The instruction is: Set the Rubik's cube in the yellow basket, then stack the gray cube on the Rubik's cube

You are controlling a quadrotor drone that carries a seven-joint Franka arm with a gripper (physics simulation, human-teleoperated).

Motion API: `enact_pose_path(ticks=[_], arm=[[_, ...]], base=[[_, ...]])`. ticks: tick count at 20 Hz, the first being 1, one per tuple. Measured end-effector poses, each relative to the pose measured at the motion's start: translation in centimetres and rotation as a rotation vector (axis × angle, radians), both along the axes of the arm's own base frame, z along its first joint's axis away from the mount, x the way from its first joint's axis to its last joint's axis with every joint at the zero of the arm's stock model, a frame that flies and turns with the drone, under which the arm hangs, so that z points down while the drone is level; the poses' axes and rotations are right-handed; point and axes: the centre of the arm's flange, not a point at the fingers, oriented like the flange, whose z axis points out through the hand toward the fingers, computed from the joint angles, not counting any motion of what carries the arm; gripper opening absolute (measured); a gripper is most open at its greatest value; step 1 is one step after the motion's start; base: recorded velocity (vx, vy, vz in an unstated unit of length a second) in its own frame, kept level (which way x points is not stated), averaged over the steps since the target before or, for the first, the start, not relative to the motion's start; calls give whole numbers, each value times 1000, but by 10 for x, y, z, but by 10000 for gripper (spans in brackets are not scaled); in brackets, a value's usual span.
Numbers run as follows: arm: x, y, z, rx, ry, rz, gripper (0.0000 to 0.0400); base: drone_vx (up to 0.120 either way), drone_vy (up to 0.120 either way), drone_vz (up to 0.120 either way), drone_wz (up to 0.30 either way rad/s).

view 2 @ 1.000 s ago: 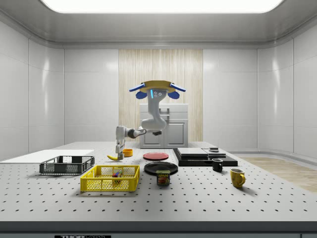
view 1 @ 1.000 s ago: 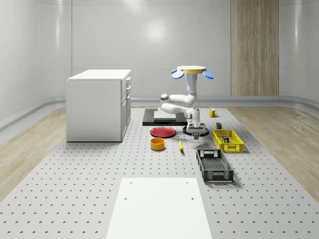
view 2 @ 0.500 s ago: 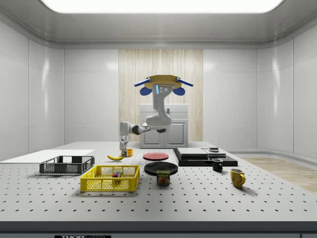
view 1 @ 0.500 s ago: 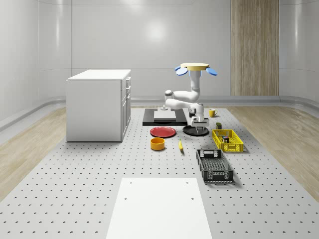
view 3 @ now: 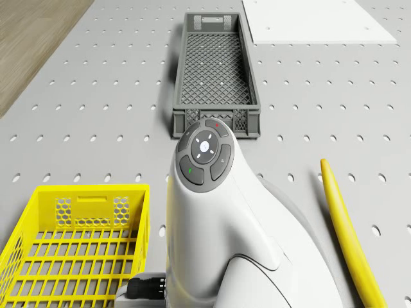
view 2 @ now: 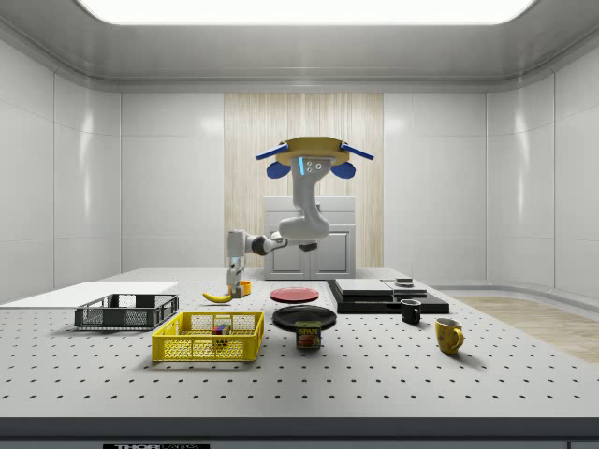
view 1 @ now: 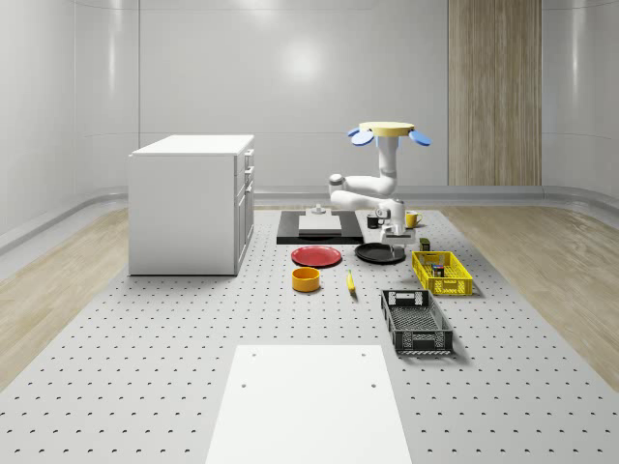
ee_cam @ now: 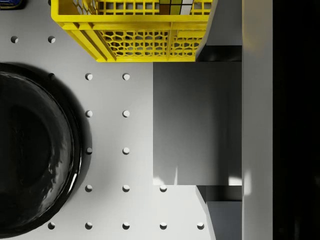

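On the counter (view 1: 145, 348), the Rubik's cube (ee_cam: 176, 7) lies in the basket (view 1: 441, 272). At the whole-scene view's left of the basket sits the dark plate (view 1: 379, 253), then the red plate (view 1: 316, 256). Nearer the camera lie the bowl (view 1: 306, 279), banana (view 1: 349, 282) and crate (view 1: 415, 322). The cabinet (view 1: 191, 203) stands far left. The drone (view 1: 390, 132) hovers behind the dark plate.

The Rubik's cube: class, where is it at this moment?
The Rubik's cube sits inside the yellow basket, on the side view's left half of the table, in front of the black plate and left of the can.
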Motion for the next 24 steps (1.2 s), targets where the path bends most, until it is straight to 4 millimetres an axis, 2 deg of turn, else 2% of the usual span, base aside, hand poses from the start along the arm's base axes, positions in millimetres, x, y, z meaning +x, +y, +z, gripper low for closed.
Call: enact_pose_path(ticks=[11, 14, 21, 24], arm=[[0, 0, 0, 0, 0, 0, 250], [0, 0, 0, 0, 0, 0, 250], [0, 0, 0, 0, 0, 0, 250], [0, 0, 0, 0, 0, 0, 250]], base=[[0, 120, 0, 0], [93, 120, 0, 0], [29, 120, 0, 0], [0, 120, -120, 0]])
